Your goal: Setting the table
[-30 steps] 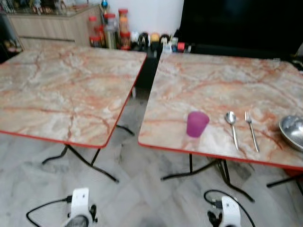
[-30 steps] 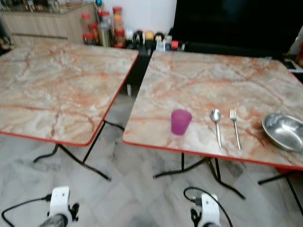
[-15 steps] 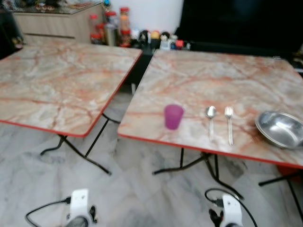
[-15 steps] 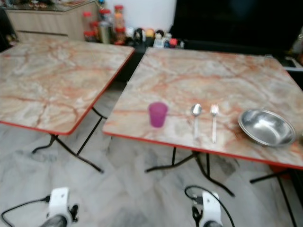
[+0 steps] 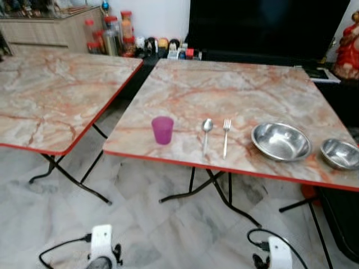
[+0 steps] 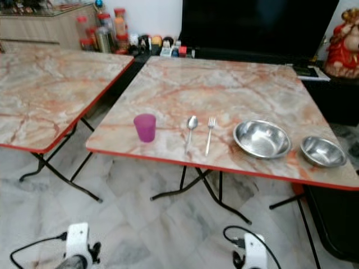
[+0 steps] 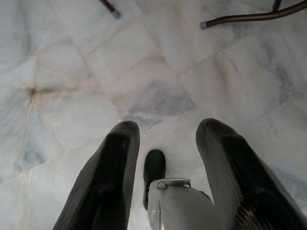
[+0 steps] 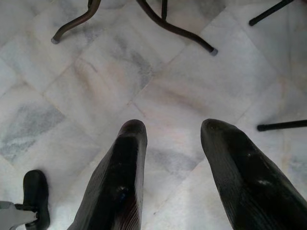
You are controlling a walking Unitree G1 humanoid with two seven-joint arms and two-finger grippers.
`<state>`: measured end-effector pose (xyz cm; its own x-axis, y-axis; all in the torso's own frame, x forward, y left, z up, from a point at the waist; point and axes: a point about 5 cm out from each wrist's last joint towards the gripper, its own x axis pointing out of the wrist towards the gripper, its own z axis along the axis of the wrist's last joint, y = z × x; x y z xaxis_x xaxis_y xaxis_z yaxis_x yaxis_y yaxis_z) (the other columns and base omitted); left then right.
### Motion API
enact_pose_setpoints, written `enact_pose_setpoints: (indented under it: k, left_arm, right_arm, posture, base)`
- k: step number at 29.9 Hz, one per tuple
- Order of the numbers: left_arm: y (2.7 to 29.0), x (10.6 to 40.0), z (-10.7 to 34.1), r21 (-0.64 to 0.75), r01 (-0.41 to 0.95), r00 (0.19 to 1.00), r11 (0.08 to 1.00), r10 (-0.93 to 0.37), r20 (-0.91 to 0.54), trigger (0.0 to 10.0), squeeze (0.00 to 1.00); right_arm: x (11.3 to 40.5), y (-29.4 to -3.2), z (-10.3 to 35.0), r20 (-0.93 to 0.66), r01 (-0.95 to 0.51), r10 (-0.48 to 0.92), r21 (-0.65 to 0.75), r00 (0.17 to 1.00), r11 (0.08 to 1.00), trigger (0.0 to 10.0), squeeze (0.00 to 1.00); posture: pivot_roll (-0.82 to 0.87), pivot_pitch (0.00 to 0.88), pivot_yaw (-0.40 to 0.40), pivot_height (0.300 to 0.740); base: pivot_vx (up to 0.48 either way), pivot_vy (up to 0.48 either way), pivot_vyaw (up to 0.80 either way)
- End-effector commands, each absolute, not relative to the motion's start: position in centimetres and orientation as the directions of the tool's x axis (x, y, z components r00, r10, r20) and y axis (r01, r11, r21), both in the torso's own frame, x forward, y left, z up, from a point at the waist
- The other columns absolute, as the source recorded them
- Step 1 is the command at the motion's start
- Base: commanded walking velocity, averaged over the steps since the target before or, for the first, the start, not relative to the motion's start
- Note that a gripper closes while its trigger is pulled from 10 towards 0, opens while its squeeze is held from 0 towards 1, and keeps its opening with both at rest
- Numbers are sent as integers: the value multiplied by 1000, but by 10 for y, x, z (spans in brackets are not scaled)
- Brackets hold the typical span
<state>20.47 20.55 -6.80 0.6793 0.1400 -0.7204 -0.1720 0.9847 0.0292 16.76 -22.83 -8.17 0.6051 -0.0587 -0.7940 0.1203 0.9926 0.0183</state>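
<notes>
Left gripper hangs low over the marble floor, fingers spread apart, nothing between them; the robot's own foot shows on the floor beneath the gap. Right gripper same deal: fingers parted and empty, pointing down at floor tile with black table legs further out. Both arms idle at the bottom of the head views, left wrist and right wrist, each with a black cable. All the tableware sits well above and ahead of the fingers, on the right-hand marble-pattern table with its red edge. Lined up along the near edge, left to right: purple cup upright, spoon, fork just beside the spoon and roughly parallel, then a large steel bowl, then a smaller steel bowl near the right corner. Cup stands apart from the spoon; the two bowls are near each other but not touching. A second matching table stands to the left, a gap between the two. Behind: a dark TV screen, jars and bottles by a wooden cabinet, red figurine at far right.
</notes>
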Motion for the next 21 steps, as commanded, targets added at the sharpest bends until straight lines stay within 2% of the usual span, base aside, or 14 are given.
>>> enact_pose_setpoints:
  k: [1, 8, 9, 10, 11, 17, 19, 21]
  left_arm:
    - [213, 204, -67, 37, -190, 676, 981, 158, -719, 10000, 0]
    - [214, 199, -70, 37, -195, 668, 980, 161, -727, 10000, 0]
    - [214, 198, -70, 37, -196, 666, 980, 161, -728, 10000, 0]
    - [214, 198, -70, 37, -196, 666, 980, 161, -728, 10000, 0]
    - [215, 197, -70, 38, -196, 664, 980, 162, -730, 10000, 0]
    - [215, 197, -71, 38, -198, 663, 979, 162, -731, 10000, 0]
    - [215, 197, -70, 37, -197, 663, 980, 161, -731, 10000, 0]
    - [215, 197, -70, 36, -196, 664, 980, 160, -730, 10000, 0]
  right_arm:
    - [177, -222, -78, -774, 115, -42, 40, 631, 993, 10000, 0]
    - [178, -221, -78, -759, 136, -40, 64, 650, 989, 10000, 0]
    - [179, -221, -77, -756, 139, -40, 67, 653, 988, 10000, 796]
    - [179, -221, -77, -756, 139, -40, 67, 653, 988, 10000, 796]
    - [179, -221, -77, -750, 145, -37, 79, 660, 986, 10000, 1000]
    - [179, -222, -77, -751, 142, -40, 72, 660, 987, 10000, 1000]
    - [190, -214, -73, -733, 133, -34, 78, 680, 988, 10000, 1000]
    - [214, -195, -64, -709, 123, -22, 91, 705, 988, 10000, 1000]
  posture:
    - [83, 0, -49, 740]
    - [81, 0, -46, 740]
    - [81, 0, -46, 740]
    - [81, 0, -46, 740]
    - [81, 0, -46, 740]
    - [86, 0, -47, 740]
    - [86, 0, -47, 740]
    - [82, 0, -47, 740]
  base:
    - [0, 0, 0]
    - [0, 0, 0]
    - [0, 0, 0]
    - [0, 0, 0]
    - [0, 0, 0]
    - [0, 0, 0]
    - [0, 0, 0]
    - [0, 0, 0]
